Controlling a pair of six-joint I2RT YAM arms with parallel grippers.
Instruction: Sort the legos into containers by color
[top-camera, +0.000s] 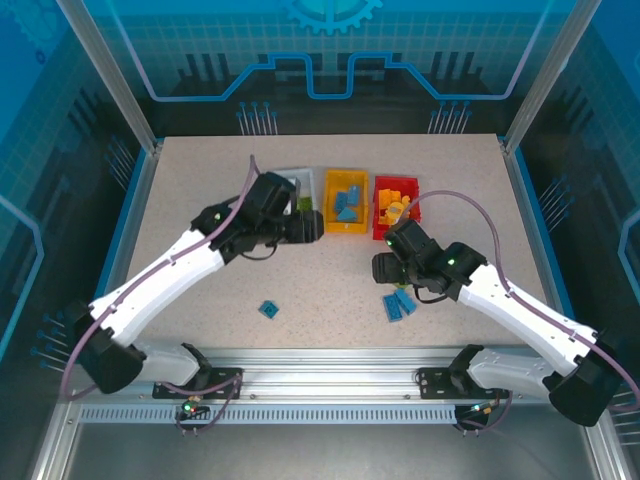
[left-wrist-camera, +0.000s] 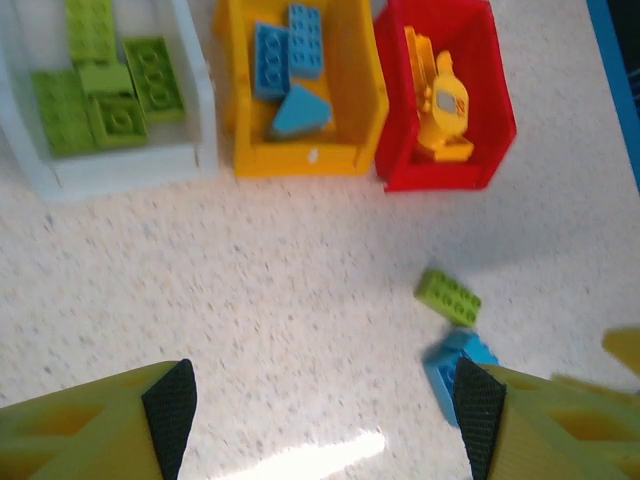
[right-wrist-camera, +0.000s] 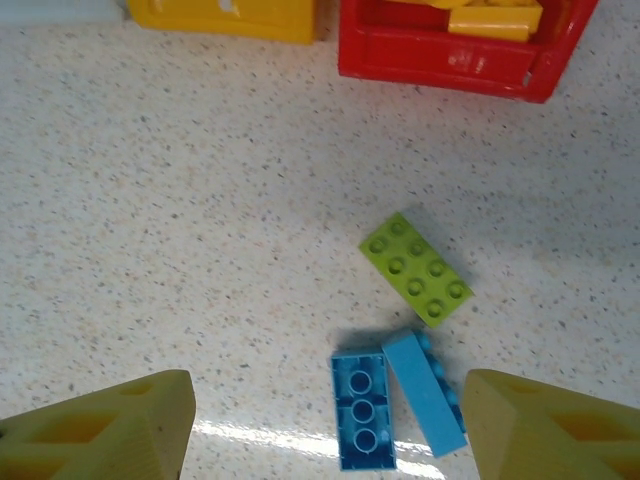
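Lime and blue legos (right-wrist-camera: 417, 268) are being hovered over by the open right gripper (right-wrist-camera: 325, 405), the left gripper (left-wrist-camera: 325, 400) also open; a grasp is seemingly being called for.

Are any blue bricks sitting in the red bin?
No, the red bin holds orange-yellow pieces, while the blue bricks sit in the yellow bin beside it.

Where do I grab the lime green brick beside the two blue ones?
Take the lime green brick across its two long sides, mid-length, coming straight down. It lies flat, studs up, turned diagonally in the right wrist view, so rotate to match. The blue bricks crowd one end.
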